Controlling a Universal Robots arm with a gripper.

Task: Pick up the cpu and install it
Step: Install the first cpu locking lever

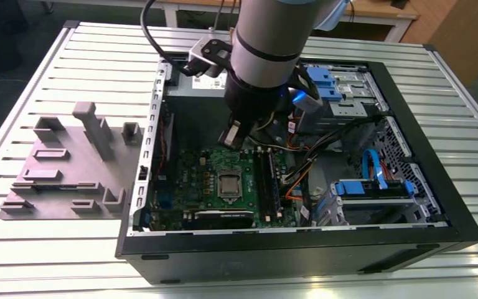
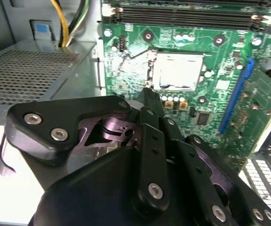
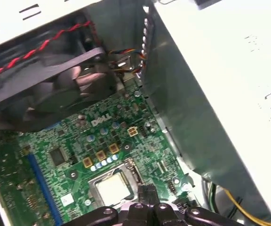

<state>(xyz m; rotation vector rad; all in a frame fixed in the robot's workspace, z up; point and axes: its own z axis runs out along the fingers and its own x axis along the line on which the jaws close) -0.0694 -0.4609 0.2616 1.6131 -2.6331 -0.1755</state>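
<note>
Inspection found the small flat square cpu with its silvery-white metal top [image 2: 178, 70] lying inside the rectangular metal socket frame [image 2: 150, 70] on the green motherboard [image 2: 135, 52], and the same chip [image 3: 112, 187] was seen in the first wrist view, flat and level with the frame around it. The black linkage gripper [image 2: 147, 96] hung above the board just beside the socket, its fingers drawn narrowly together at the tip and holding nothing. In the exterior view the grey cylindrical robot arm [image 1: 268, 43] reached down into the open black computer case [image 1: 438, 205], with the gripper [image 1: 232, 136] above the board's upper part and the socket [image 1: 228, 182] below it, apart from the tip. Long black memory slots [image 2: 187, 19] ran along the board edge beyond the socket. A perforated grey metal power-supply box [image 2: 32, 75] sat beside the board. A grey moulded fixture block [image 1: 65, 165] rested on the slatted metal table [image 1: 98, 50] at the exterior view's left of the case.
</note>
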